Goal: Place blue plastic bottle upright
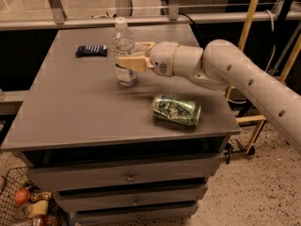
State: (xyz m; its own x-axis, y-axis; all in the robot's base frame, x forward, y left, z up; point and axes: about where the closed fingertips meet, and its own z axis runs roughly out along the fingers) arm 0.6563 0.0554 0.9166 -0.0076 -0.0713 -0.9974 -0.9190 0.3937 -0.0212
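The blue plastic bottle [124, 46] is clear with a white cap and a pale label. It stands upright at the back middle of the grey table [84, 112], and its base appears to rest on the top. My gripper [134, 55] reaches in from the right at label height. Its tan fingers [129, 63] are closed around the bottle's body, one in front and one behind.
A green-patterned can [176, 109] lies on its side near the table's front right edge. A small dark blue packet [91, 50] lies flat at the back left. Drawers sit under the tabletop. A basket of items [28, 204] stands on the floor at the lower left.
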